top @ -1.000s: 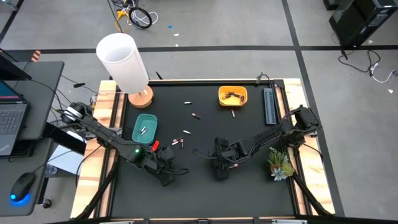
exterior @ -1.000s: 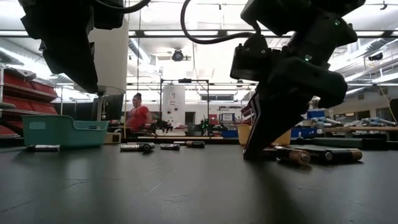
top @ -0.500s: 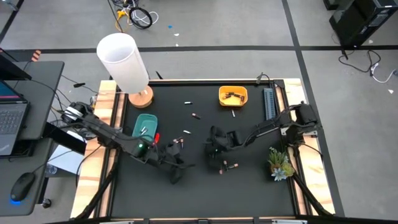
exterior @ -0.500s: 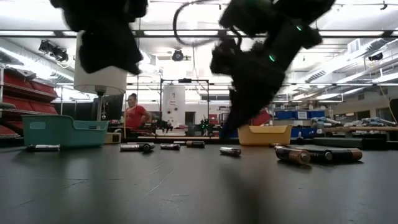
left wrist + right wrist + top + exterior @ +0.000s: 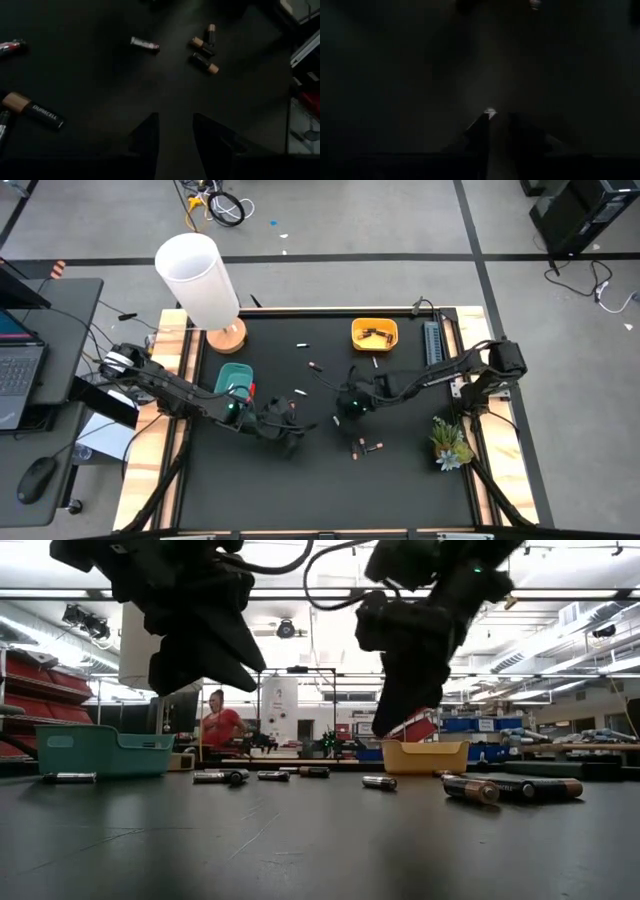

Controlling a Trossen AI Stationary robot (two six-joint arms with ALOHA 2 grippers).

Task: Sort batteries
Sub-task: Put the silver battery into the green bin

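Left gripper (image 5: 287,432): jaws part open, clear gap, nothing in it. Hangs above the mat (image 5: 420,490), left of centre, off the surface in the low view.

Right gripper (image 5: 350,406): near mat centre, also lifted off the surface. Its wrist view is too dark, so I can't tell whether it's open, shut or holding anything. A small bright spot shows at the tip; can't tell what it is.

The two grippers are near each other but apart.

Batteries:
- three (image 5: 366,447) lying close together on the mat, on the near side of the right gripper and not touching it
- left wrist view: copper-top cell (image 5: 32,110) flat on the mat, three more copper-top cells (image 5: 204,62) close together farther off, one silvery cell (image 5: 145,44), one red-ended cell (image 5: 10,47) at the edge
- loose singles toward the back: (image 5: 300,345), (image 5: 315,367), (image 5: 375,363), plus (image 5: 297,392) just beside the left arm
- teal bowl (image 5: 219,385), back left of the left gripper: a couple of white cells inside
- yellow bowl (image 5: 354,338), at the back edge: dark cells inside

Outward: left arm runs in from the left table edge past the teal bowl. Right arm runs in from the right edge. Plant (image 5: 450,442) sits near the right edge of the mat. White lamp (image 5: 197,275) stands at the back-left corner. Person in red (image 5: 218,725) is far back in the room.
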